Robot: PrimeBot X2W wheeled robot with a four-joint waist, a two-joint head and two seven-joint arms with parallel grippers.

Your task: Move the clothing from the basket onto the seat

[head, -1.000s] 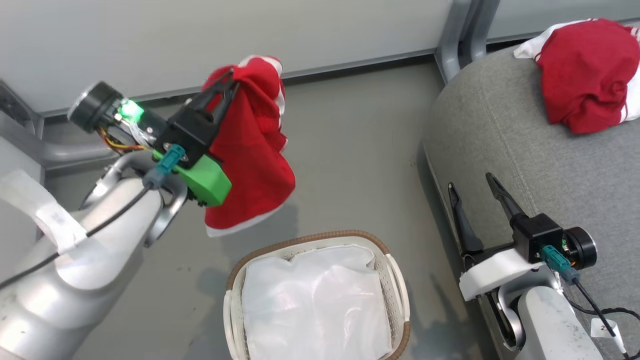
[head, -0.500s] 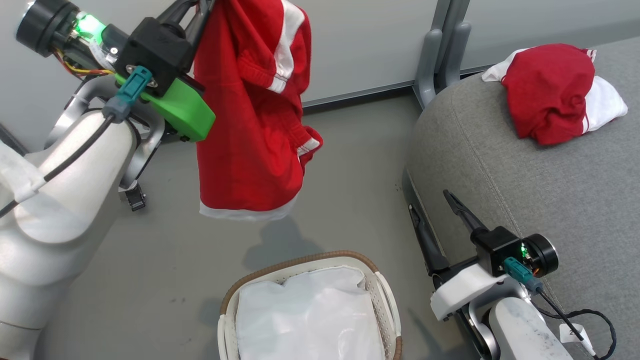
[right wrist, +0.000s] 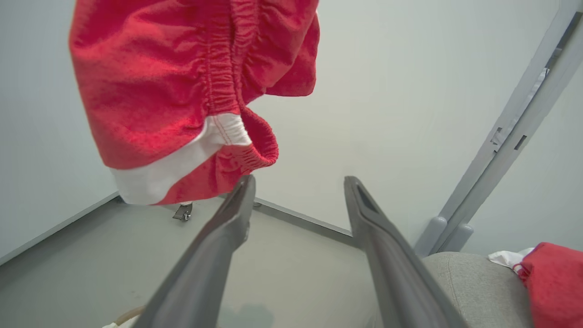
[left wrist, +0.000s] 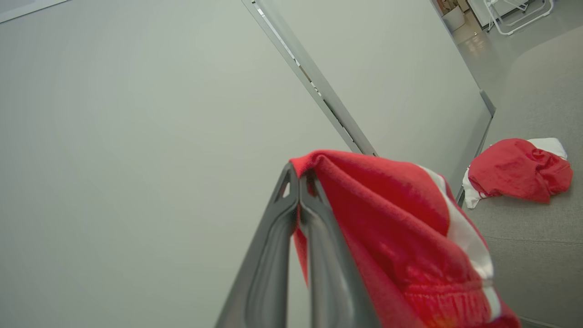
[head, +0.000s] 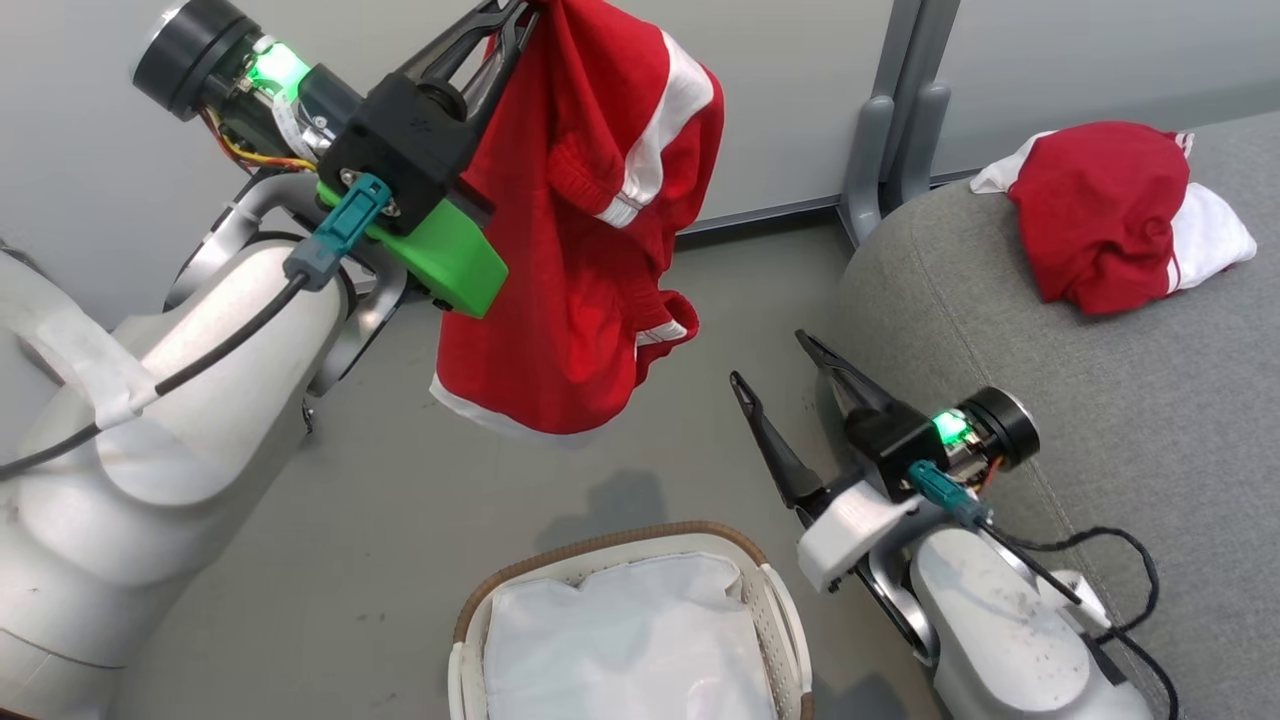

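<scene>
The grey seat [head: 1050,330] takes up the right side of the head view, its rounded corner close to a grey post [head: 880,150] at the wall. On the grey floor [head: 400,520] beside that corner stands the white basket [head: 785,620] with its brown woven rim, its white liner [head: 620,650] showing inside. A red garment [head: 570,260] with white stripes and a white hem hangs in the air above the floor, up and to the left of the basket and well apart from the seat. A second red garment [head: 1100,230] with white panels lies crumpled on the seat near its far edge. The left gripper [left wrist: 298,175], raised high, has its two dark fingers pressed together on a fold at the top of the hanging garment. The right gripper [head: 770,358] hovers at the seat's corner, between basket and seat, its fingers spread wide with nothing between them, just below the garment's hem in the right wrist view.
</scene>
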